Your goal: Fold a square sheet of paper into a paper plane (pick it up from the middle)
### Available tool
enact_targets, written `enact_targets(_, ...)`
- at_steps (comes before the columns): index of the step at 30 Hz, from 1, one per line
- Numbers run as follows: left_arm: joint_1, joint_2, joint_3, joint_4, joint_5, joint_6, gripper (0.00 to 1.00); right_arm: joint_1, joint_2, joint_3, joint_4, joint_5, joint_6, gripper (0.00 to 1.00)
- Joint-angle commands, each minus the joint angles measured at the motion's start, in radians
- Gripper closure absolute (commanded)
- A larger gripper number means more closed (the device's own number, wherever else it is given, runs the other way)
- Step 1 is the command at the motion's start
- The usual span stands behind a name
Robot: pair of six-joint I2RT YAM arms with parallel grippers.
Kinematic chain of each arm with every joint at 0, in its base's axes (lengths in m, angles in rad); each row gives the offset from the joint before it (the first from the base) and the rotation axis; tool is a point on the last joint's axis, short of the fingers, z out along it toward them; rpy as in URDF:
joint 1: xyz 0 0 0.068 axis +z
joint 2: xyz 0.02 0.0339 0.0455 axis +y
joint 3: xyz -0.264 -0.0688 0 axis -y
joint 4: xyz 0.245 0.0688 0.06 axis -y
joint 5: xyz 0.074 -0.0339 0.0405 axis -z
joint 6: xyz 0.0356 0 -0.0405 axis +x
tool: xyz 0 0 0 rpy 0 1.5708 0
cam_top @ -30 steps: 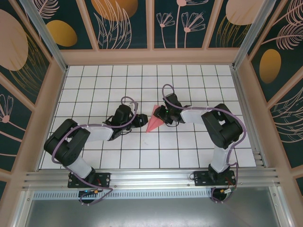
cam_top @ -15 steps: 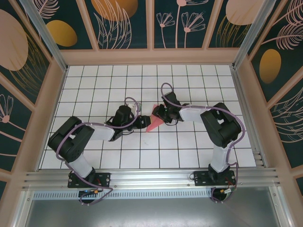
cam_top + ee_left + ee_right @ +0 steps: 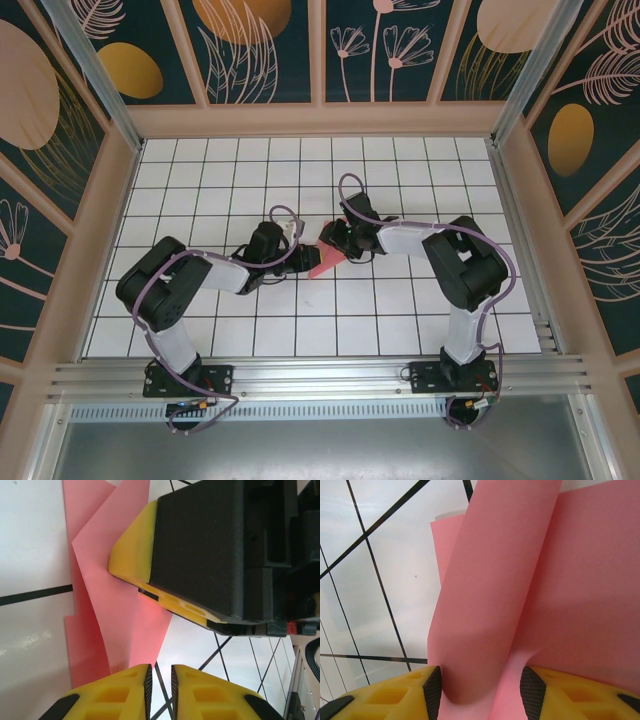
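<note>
Centrally, right fingers [image 3: 580, 692] astride paper plane [image 3: 490, 580] fold — left fingers [image 3: 112, 690] beside

Paper plane [image 3: 322, 265] between left claw [image 3: 304, 259], right claw [image 3: 336, 243].

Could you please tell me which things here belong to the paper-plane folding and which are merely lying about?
Part of the job: folded pink paper, left gripper, right gripper.
Just surroundings: white grid table, patterned wall panels, aluminium rail.
</note>
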Motion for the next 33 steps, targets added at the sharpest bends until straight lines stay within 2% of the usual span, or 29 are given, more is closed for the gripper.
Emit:
enact_targets(1, -0.004, 0.028, 0.032, -0.007, -0.036, 0.029, 0.81, 0.001, 0.12, -0.057, -0.162, 0.09, -0.008, 0.48)
enact_targets(6, -0.003, 0.052, 0.042, -0.083, -0.092, 0.065, 0.86, 0.0, 0.118, -0.058, -0.16, 0.081, -0.002, 0.51)
enact_targets(11, -0.005, 0.072, 0.049, -0.093, -0.089, 0.065, 0.88, -0.001, 0.118, -0.059, -0.16, 0.079, 0.003, 0.53)
enact_targets(19, -0.005, 0.089, 0.056, -0.104, -0.079, 0.061, 0.89, -0.002, 0.13, -0.052, -0.165, 0.075, -0.009, 0.54)
enact_targets(33, -0.004, 0.087, 0.063, -0.14, -0.079, 0.054, 0.88, -0.004, 0.168, -0.034, -0.205, 0.093, -0.025, 0.62)
